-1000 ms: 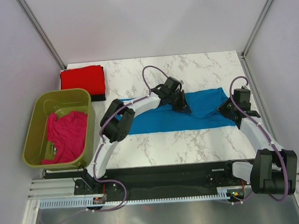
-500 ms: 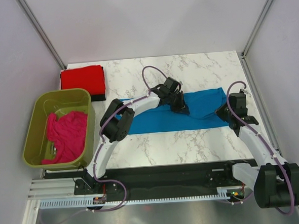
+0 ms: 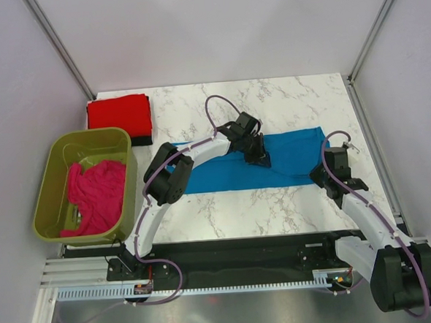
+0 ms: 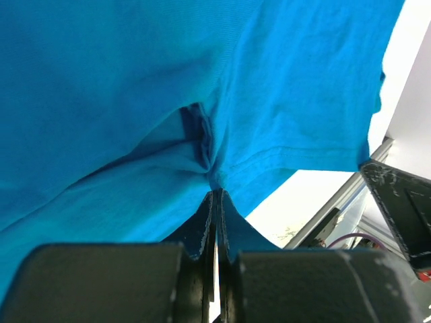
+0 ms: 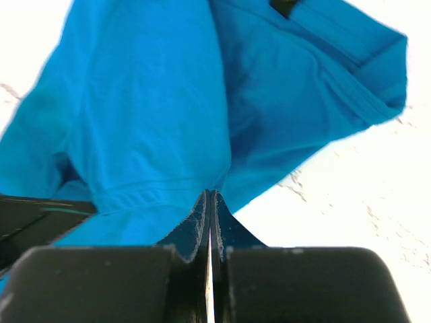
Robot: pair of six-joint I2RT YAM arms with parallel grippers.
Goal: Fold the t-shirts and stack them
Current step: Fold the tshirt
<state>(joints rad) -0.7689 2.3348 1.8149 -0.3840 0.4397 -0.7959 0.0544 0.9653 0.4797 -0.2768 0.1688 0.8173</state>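
The bright blue t-shirt lies across the middle of the marble table as a long folded band. My left gripper is shut on its cloth near the middle; the left wrist view shows the jaws pinching a bunched fold of the blue t-shirt. My right gripper is shut on the shirt's right end, with the blue t-shirt pinched at the fingertips. The red t-shirt lies folded at the far left corner. The magenta-pink t-shirt lies crumpled in the tub.
The olive-green plastic tub stands at the table's left edge. A dark layer shows under the red shirt. White walls and frame posts enclose the table on three sides.
My right gripper has moved toward the near edge, drawing the shirt's right end inward. My left gripper has shifted slightly left with the cloth.
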